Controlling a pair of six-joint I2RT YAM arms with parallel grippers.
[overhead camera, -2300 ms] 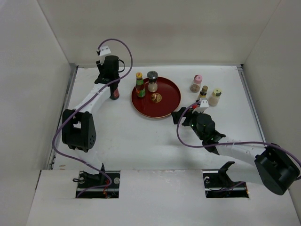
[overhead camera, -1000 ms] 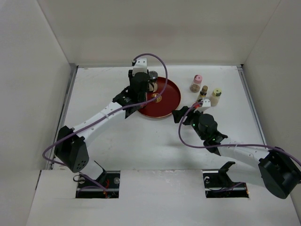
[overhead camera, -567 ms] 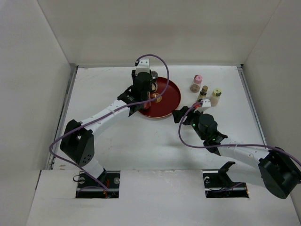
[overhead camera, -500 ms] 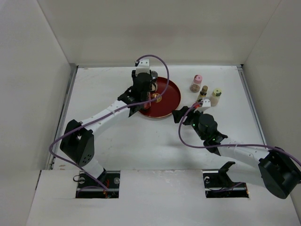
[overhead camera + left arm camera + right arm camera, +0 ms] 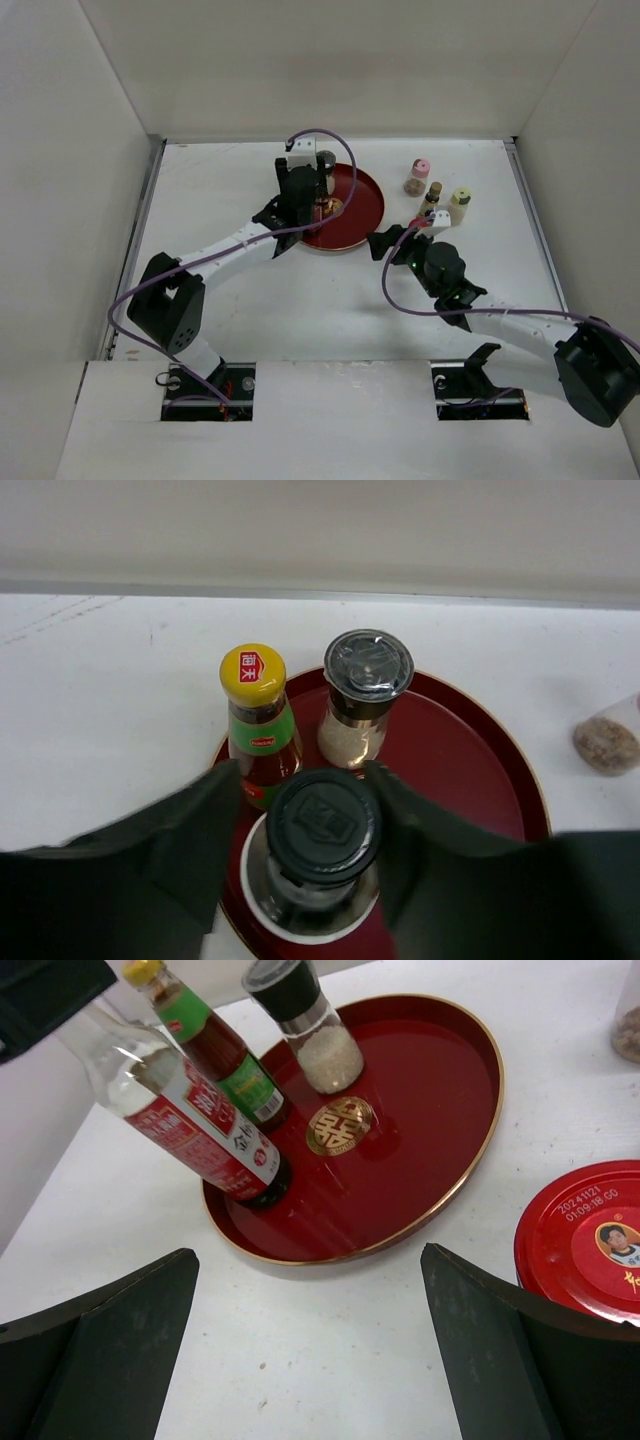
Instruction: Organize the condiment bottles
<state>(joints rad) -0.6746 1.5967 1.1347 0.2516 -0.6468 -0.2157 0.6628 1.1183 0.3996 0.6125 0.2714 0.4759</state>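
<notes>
We have brought the black-capped bottle [image 5: 322, 825] onto the left side of the red plate [image 5: 425, 1110], with the left gripper [image 5: 305, 790] opening around it to let it go and the right gripper [image 5: 308, 1255] spread wide, empty.

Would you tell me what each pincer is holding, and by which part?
The left pincer holds nothing, having just let go of the black-capped bottle; the right pincer holds nothing.

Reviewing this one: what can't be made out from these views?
- Left wrist view: whether the left fingers still touch the black-capped bottle; its cap hides the contact.
- Right wrist view: the red-lidded jar, cut off by the right edge.
- Top view: bottles on the red plate, mostly hidden behind the left arm.
</notes>
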